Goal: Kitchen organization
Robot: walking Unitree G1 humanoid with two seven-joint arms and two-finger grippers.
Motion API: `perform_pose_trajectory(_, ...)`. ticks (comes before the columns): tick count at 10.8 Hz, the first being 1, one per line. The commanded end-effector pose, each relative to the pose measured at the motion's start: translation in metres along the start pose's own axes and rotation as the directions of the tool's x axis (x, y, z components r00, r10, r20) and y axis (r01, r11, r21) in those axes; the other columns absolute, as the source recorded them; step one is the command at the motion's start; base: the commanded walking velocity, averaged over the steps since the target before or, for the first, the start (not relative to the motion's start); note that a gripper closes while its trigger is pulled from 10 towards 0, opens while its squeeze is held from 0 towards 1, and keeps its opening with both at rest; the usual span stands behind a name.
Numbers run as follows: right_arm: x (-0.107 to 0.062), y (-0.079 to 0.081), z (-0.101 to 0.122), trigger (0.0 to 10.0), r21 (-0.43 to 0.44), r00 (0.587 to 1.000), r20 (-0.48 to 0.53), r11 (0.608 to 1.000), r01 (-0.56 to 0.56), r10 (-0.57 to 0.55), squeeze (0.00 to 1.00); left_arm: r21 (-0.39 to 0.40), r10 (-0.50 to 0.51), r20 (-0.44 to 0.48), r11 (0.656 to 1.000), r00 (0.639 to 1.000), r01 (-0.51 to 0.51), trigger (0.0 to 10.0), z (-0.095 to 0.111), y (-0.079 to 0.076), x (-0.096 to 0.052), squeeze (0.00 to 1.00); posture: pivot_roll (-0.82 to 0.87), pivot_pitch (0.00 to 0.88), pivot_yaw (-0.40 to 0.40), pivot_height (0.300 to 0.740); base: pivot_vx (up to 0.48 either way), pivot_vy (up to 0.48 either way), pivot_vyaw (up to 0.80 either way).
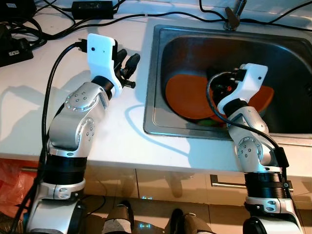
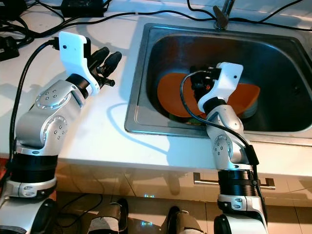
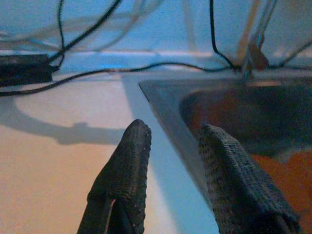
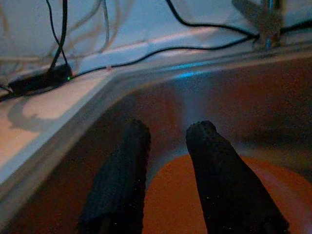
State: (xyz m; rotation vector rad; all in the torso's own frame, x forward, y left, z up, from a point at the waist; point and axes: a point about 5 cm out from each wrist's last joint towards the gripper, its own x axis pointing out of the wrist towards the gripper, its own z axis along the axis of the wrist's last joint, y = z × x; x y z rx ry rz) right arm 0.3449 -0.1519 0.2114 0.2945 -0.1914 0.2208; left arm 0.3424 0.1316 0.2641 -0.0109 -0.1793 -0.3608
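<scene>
1. The sink [image 1: 161, 73] was a steel basin set into the white counter [image 1: 29, 117], with the faucet [image 1: 233, 17] at its back rim.
2. An orange plate [image 1: 187, 95] lay in the basin near the front wall. A second orange piece [image 1: 263, 97] showed past the right arm; whether it belonged to the same plate could not be told.
3. The right gripper [image 4: 168, 146] was over the basin, fingers spread with a gap between them, well above the plate surface. It gripped nothing.
4. The left gripper [image 3: 173, 161] was raised over the counter beside the sink's left rim, fingers parted and empty.
5. Black cables [image 1: 146, 17] and a power adapter [image 1: 92, 7] lay along the back of the counter.
6. Handling judgement: the plate looked rigid and thin, probably smooth and slippery if wet, and breakable if ceramic.
7. Recommended hold: the raised rim, one finger above and one below, as the flat centre offered no purchase.
</scene>
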Motion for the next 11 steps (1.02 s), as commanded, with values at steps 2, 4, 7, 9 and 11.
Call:
perform_pose_trajectory(2, 0.0, 0.004, 0.022, 10.0, -0.053, 0.99, 0.139, 0.998, -0.015, 0.022, 0.0, 0.012, 0.076, 0.086, 0.997, 0.993, -0.077, 10.0, 0.002, 0.006, -0.002, 0.0, 0.13, 0.214, -0.033, 0.74, 0.0, 0.0, 0.0)
perform_pose_trajectory(4, -0.001, 0.008, 0.034, 10.0, -0.118, 0.969, 0.244, 0.993, -0.009, 0.038, 0.0, 0.055, 0.108, 0.174, 0.991, 0.979, -0.119, 10.0, 0.007, -0.001, 0.0, 0.0, 0.13, 0.213, -0.033, 0.74, 0.0, 0.0, 0.0)
perform_pose_trajectory(7, -0.005, 0.013, 0.031, 10.0, -0.162, 0.939, 0.342, 0.987, 0.023, 0.034, 0.0, 0.079, 0.105, 0.202, 0.989, 0.974, -0.123, 10.0, -0.012, -0.011, 0.0, 0.0, 0.12, 0.195, -0.02, 0.74, 0.0, 0.0, 0.0)
perform_pose_trajectory(9, -0.007, 0.012, 0.028, 10.0, -0.18, 0.933, 0.359, 0.982, 0.053, 0.015, 0.0, 0.087, 0.115, 0.255, 0.986, 0.96, -0.141, 10.0, -0.014, -0.013, -0.002, 0.0, 0.12, 0.187, -0.014, 0.74, 0.0, 0.0, 0.0)
perform_pose_trajectory(11, -0.007, 0.012, 0.023, 10.0, -0.172, 0.931, 0.365, 0.983, 0.07, -0.003, 0.0, 0.066, 0.139, 0.281, 0.984, 0.95, -0.164, 10.0, -0.019, -0.013, -0.003, 0.0, 0.11, 0.177, -0.013, 0.74, 0.0, 0.0, 0.0)
